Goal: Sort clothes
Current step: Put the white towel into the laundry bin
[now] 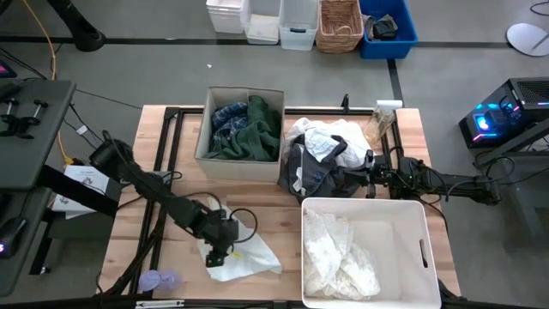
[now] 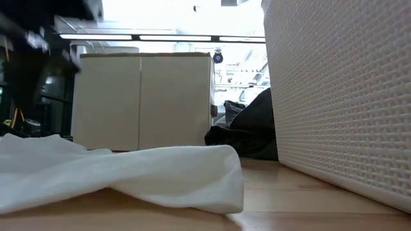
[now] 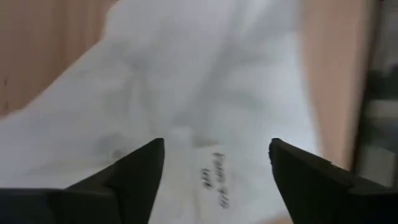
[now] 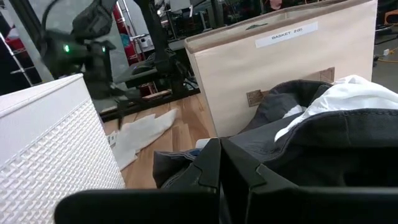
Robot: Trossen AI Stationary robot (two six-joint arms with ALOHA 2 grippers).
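A white garment (image 1: pixel 244 256) lies flat on the wooden table at the near left; it also shows in the low view (image 2: pixel 128 173). My left gripper (image 3: pixel 214 155) is open right above it, one finger on either side of its label (image 3: pixel 211 177). A pile with a black-grey garment (image 1: pixel 313 176) and a white piece (image 1: pixel 330 137) lies at the table's middle right. My right gripper (image 4: pixel 221 149) is shut, level, at the pile's right edge. A blue-and-white plaid shirt (image 1: pixel 230 118) and a dark green garment (image 1: pixel 257 137) lie in the beige box (image 1: pixel 206 137). White lacy pieces (image 1: pixel 339 257) lie in the white basket (image 1: pixel 420 223). My right gripper points level toward the table's left, its shut fingertips (image 4: pixel 211 165) at the right edge of the black-grey garment (image 4: pixel 298 143). I cannot tell whether they touch it.
A small lavender object (image 1: pixel 159 279) lies at the table's near left corner. The beige box stands at the far middle, and the white basket fills the near right. A black frame runs along the table's edges. Bins and a wicker basket (image 1: pixel 339 24) stand on the floor beyond.
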